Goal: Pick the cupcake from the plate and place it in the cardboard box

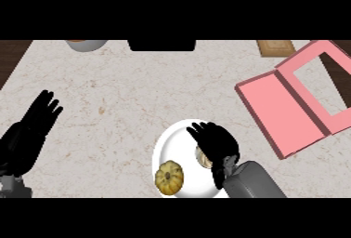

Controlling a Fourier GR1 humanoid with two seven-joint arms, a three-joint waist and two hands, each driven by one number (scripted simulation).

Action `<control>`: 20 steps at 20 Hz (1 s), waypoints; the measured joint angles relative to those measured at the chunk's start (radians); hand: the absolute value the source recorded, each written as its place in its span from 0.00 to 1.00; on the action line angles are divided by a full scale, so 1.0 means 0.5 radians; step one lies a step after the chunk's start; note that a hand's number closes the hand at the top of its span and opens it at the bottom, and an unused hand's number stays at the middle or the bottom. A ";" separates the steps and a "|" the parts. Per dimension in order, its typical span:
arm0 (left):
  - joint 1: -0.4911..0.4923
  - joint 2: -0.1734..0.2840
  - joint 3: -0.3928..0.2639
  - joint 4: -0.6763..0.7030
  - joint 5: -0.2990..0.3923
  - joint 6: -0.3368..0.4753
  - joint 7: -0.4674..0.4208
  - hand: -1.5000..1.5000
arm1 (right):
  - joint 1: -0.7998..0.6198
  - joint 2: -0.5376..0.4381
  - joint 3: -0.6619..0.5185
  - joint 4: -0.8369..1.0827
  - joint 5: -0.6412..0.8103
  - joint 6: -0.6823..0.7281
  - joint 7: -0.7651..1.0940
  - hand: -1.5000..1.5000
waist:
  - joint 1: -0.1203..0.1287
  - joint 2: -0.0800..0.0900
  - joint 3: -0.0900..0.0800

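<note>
A white plate [171, 139] lies near the counter's front, right of centre. On it rests a yellow-brown pumpkin-shaped item [169, 177]. Beside that, a pale cupcake [203, 158] shows only as a sliver under my right hand [217, 144]. That hand hovers over the plate's right half with fingers spread and fairly straight, open, covering most of the cupcake. The pink cardboard box [277, 104] lies open at the right, its windowed lid [328, 86] folded back. My left hand [34, 122] rests open at the left edge, fingers up.
A grey bowl [87, 44] sits at the back left, with a black object [162, 45] at the back centre. At the back right there is a small wooden board [276, 48]. Marble counter [116, 102] stretches between the hands.
</note>
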 measured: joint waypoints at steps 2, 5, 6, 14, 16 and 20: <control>-0.020 -0.008 0.010 0.018 -0.005 -0.005 -0.001 0.50 | -0.006 -0.012 -0.028 0.021 0.024 -0.008 -0.049 1.00 | -0.001 0.000 0.000; -0.059 -0.024 0.007 0.058 -0.031 0.003 -0.010 0.50 | -0.028 0.000 -0.039 0.098 0.068 -0.097 -0.136 1.00 | -0.001 0.000 0.000; -0.067 -0.024 0.014 0.072 -0.027 -0.002 -0.010 0.50 | -0.024 0.004 -0.033 0.083 0.077 -0.109 -0.157 1.00 | -0.002 0.000 0.000; -0.023 -0.034 0.038 0.039 -0.027 -0.050 -0.013 0.50 | -0.036 -0.009 -0.057 0.076 0.158 -0.171 -0.348 1.00 | -0.001 -0.001 0.000; -0.049 -0.044 0.037 0.028 -0.037 -0.028 0.007 0.50 | 0.018 -0.008 -0.042 0.036 0.184 -0.195 -0.368 1.00 | -0.003 -0.001 0.000; -0.047 -0.046 0.040 0.040 -0.045 -0.039 -0.004 0.50 | -0.060 0.051 -0.148 0.191 0.156 -0.316 -0.226 1.00 | 0.007 0.002 0.000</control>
